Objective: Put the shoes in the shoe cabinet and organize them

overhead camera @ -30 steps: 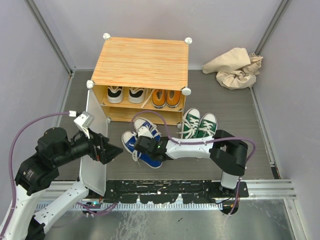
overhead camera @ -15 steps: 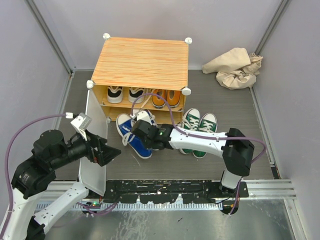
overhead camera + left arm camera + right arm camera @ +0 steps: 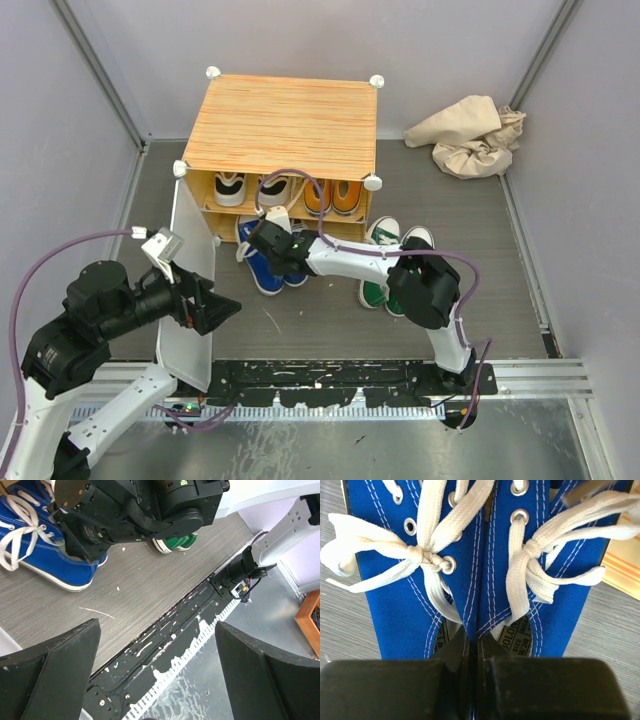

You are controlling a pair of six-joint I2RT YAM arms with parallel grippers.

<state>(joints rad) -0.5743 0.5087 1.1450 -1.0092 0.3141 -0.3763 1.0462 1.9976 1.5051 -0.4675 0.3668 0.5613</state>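
The shoe cabinet stands at the back with its white door swung open toward me. White-and-black shoes and orange shoes sit on its upper shelf. My right gripper is shut, pinching the two inner walls of the blue shoes together. It holds them just in front of the lower shelf, toes toward the cabinet. The green shoes stand on the floor to the right, partly behind my right arm. My left gripper hangs open and empty by the door.
A crumpled beige cloth bag lies at the back right. Grey walls close in both sides. The black mounting rail runs along the near edge. The orange shelf edge shows right of the blue pair.
My right arm has carried the blue pair from the middle of the floor back and left, up to the cabinet's lower opening. The left arm has hardly moved.
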